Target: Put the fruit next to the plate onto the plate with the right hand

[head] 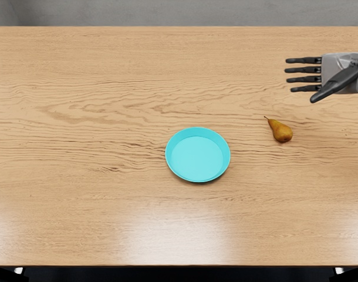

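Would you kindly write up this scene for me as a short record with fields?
surface: wooden table
dish: cyan plate, centre of the table, nothing on it
fruit: brown pear, lying on the table to the right of the plate, apart from it
active arm: right hand, at the right edge, up and right of the pear in the picture, not touching it
grasp: fingers extended, holding nothing
other arm: left, not in view

One view only, from the robot's head, above the near edge of the table, tilted down, facing the grey backdrop, almost the whole tabletop in frame.
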